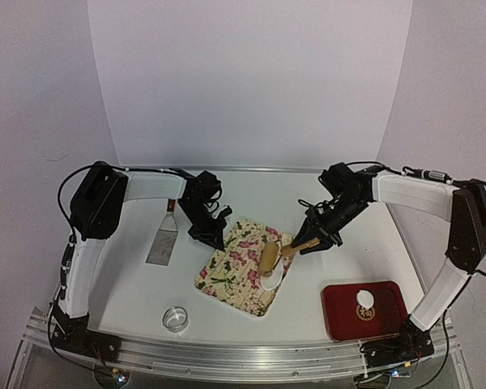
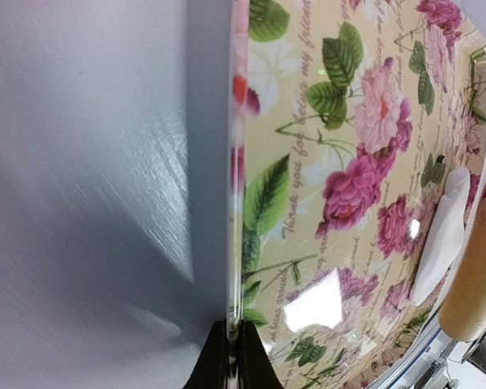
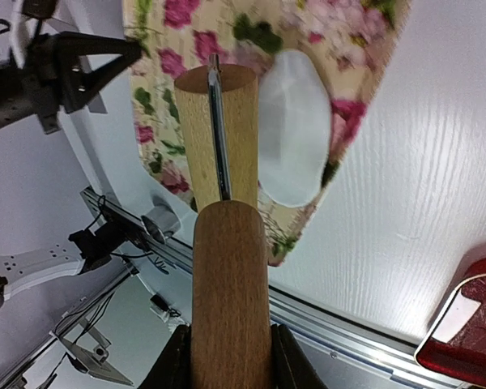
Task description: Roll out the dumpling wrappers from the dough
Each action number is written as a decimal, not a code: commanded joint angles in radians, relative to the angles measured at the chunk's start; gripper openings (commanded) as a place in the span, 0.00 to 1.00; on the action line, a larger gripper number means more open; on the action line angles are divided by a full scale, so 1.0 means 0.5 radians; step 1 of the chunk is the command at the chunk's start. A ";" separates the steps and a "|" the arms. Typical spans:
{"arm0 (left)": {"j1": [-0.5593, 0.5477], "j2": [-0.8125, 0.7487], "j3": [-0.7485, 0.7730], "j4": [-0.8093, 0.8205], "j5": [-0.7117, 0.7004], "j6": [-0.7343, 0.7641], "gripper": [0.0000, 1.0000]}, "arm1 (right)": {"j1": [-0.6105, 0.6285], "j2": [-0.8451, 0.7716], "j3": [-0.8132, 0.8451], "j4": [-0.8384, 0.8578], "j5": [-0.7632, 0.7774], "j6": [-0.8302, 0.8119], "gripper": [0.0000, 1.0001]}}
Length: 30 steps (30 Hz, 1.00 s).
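Note:
A flowered board (image 1: 239, 263) lies mid-table. On its near right part lies a flattened oval piece of white dough (image 1: 274, 281), which also shows in the right wrist view (image 3: 294, 126) and the left wrist view (image 2: 441, 235). My right gripper (image 1: 314, 239) is shut on the handle (image 3: 227, 300) of a wooden rolling pin. Its roller (image 1: 269, 258) rests on the board just beside the dough. My left gripper (image 1: 213, 235) is shut on the board's left edge (image 2: 235, 243). A small round white wrapper (image 1: 364, 299) lies on the red tray (image 1: 389, 324).
A metal spatula (image 1: 163, 243) lies left of the board. A small metal ring cutter (image 1: 175, 318) stands near the front edge. The red tray is at the front right, also seen in the right wrist view (image 3: 470, 324). An aluminium rail runs along the near edge.

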 commanded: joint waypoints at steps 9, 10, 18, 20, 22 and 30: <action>0.020 0.054 0.019 0.021 -0.147 0.039 0.00 | -0.024 -0.023 -0.085 -0.191 0.079 -0.038 0.00; 0.020 0.054 0.020 0.022 -0.148 0.038 0.00 | -0.023 -0.013 -0.110 -0.190 0.093 -0.054 0.00; 0.020 0.030 0.006 0.012 -0.171 0.044 0.00 | -0.030 0.130 -0.218 -0.321 0.321 -0.121 0.00; 0.020 0.026 0.000 0.010 -0.176 0.044 0.00 | -0.027 0.181 -0.271 -0.297 0.315 -0.121 0.00; 0.020 0.020 -0.003 0.010 -0.179 0.049 0.00 | -0.026 0.226 -0.325 -0.219 0.270 -0.093 0.00; 0.020 0.000 -0.037 0.019 -0.185 0.056 0.00 | -0.128 0.100 -0.467 -0.208 0.228 -0.078 0.00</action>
